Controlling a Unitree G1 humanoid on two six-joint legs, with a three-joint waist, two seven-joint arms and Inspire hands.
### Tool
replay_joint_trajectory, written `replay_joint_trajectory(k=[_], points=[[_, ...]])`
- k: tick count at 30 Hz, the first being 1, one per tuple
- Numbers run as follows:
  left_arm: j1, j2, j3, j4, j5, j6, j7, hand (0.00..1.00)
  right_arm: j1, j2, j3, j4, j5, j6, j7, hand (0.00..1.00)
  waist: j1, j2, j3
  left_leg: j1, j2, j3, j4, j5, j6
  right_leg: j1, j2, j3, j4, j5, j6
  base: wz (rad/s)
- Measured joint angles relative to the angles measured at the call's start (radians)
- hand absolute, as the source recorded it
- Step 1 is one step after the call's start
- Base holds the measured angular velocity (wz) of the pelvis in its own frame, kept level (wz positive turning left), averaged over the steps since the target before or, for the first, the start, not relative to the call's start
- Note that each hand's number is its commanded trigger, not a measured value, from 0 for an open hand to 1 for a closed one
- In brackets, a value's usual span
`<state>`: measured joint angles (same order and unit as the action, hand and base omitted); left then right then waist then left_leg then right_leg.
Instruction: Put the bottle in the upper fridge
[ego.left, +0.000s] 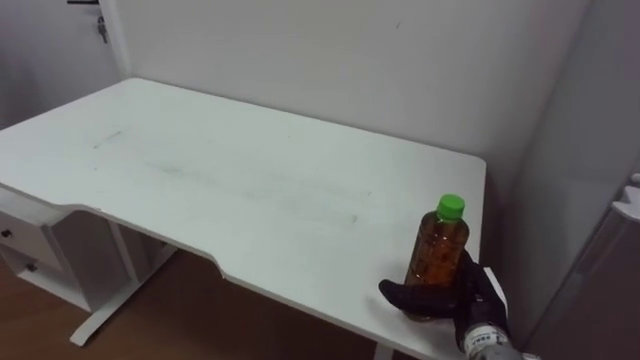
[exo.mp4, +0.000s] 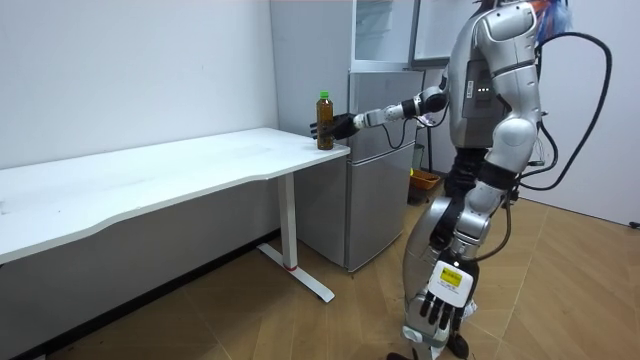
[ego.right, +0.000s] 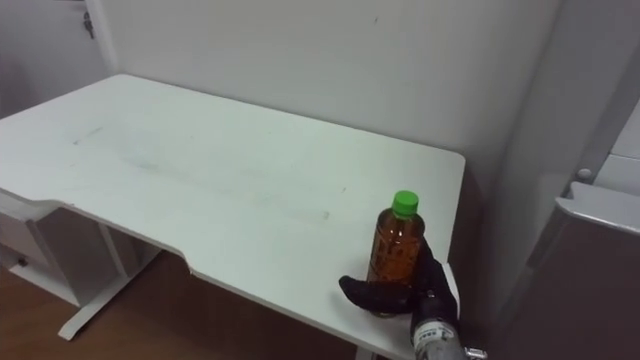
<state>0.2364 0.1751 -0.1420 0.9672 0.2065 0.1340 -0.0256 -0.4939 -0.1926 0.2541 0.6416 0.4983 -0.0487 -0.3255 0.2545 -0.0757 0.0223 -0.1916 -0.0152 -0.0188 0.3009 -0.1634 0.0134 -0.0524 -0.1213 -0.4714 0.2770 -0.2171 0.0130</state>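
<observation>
The amber, clear plastic bottle with a green screw cap (ego.left: 437, 255) stands upright, long axis vertical, on the near right corner of the white rectangular desk table (ego.left: 250, 170), close to its edge. The black right hand (ego.left: 472, 296) is open round the bottle's lower part, thumb on the near left side and fingers on the right, so the bottle sits inside the hand, not beside it. The tall grey fridge (exo.mp4: 375, 150) stands just beside that end of the table, to the robot's right; the coming lift probably has to carry the bottle rightward and upward. The left hand (exo.mp4: 445, 300) hangs low beside the leg, fingers relaxed, well apart from the bottle.
</observation>
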Motion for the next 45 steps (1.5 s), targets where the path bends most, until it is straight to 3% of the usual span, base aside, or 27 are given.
replay_joint_trajectory(k=[9,12,24,30,39,40,41,42,44,45], points=[[-0.005,0.007,0.000,-0.001,-0.062,-0.005,-0.004,0.00,-0.006,0.001,0.000,0.013,0.010,-0.009,-0.015,0.00,0.002,-0.009,0.0040,-0.007,0.002,0.001,0.001,0.001,0.001,-0.006,0.001,-0.002,-0.002,0.001,0.000,0.00],[-0.003,0.006,-0.001,-0.001,-0.095,-0.011,-0.002,0.00,-0.011,0.001,-0.002,0.032,0.034,-0.028,-0.025,0.00,0.002,-0.010,0.0045,-0.007,-0.002,0.000,0.003,0.001,0.001,-0.006,0.004,-0.003,-0.001,0.001,-0.001,0.00],[-0.002,0.006,-0.002,-0.003,-0.099,-0.012,0.017,0.00,-0.038,-0.004,-0.004,0.068,0.084,-0.061,-0.075,0.00,0.001,-0.005,0.0053,-0.022,0.000,0.000,0.006,0.001,0.001,-0.025,0.005,0.000,0.006,0.001,-0.002,0.00],[-0.002,0.007,-0.020,0.001,-0.098,-0.011,0.020,0.00,-0.047,-0.004,-0.004,0.068,0.087,-0.063,-0.087,0.00,0.004,0.006,0.0058,-0.030,0.001,0.001,0.003,0.002,0.001,-0.037,0.002,0.003,0.016,0.001,-0.002,0.00],[-0.002,0.006,-0.021,0.001,-0.116,-0.011,0.023,0.00,-0.048,-0.005,-0.005,0.068,0.090,-0.063,-0.122,0.00,0.025,0.006,0.0055,-0.030,0.000,0.002,0.007,0.002,0.001,-0.037,0.003,0.005,0.015,0.001,-0.002,0.00],[-0.002,0.006,-0.021,0.001,-0.116,-0.011,0.023,0.00,-0.048,-0.005,-0.005,0.068,0.090,-0.063,-0.122,0.05,0.026,0.006,0.0055,-0.030,0.000,0.002,0.006,0.002,0.001,-0.037,0.003,0.005,0.015,0.001,-0.002,0.00],[-0.002,0.006,-0.021,0.001,-0.116,-0.011,0.023,0.00,-0.048,-0.005,-0.005,0.068,0.090,-0.063,-0.122,0.24,0.026,0.006,0.0055,-0.030,0.000,0.002,0.006,0.002,0.001,-0.037,0.003,0.005,0.015,0.001,-0.002,0.00],[-0.002,0.006,-0.021,0.001,-0.116,-0.012,0.023,0.00,-0.048,-0.005,-0.005,0.068,0.090,-0.063,-0.122,0.57,0.026,0.006,0.0055,-0.030,0.000,0.002,0.006,0.002,0.001,-0.037,0.003,0.005,0.015,0.001,-0.002,0.00],[-0.002,0.006,-0.021,0.001,-0.116,-0.012,0.023,0.00,-0.048,-0.005,-0.005,0.068,0.090,-0.063,-0.123,0.77,0.026,0.006,0.0055,-0.030,0.000,0.002,0.006,0.002,0.001,-0.037,0.003,0.005,0.015,0.001,-0.002,0.00],[-0.002,0.006,-0.021,0.001,-0.116,-0.012,0.023,0.00,-0.048,-0.005,-0.005,0.067,0.092,-0.063,-0.124,0.97,0.026,0.006,0.0055,-0.030,0.000,0.002,0.006,0.002,0.001,-0.037,0.002,0.005,0.015,0.001,-0.002,0.00]])
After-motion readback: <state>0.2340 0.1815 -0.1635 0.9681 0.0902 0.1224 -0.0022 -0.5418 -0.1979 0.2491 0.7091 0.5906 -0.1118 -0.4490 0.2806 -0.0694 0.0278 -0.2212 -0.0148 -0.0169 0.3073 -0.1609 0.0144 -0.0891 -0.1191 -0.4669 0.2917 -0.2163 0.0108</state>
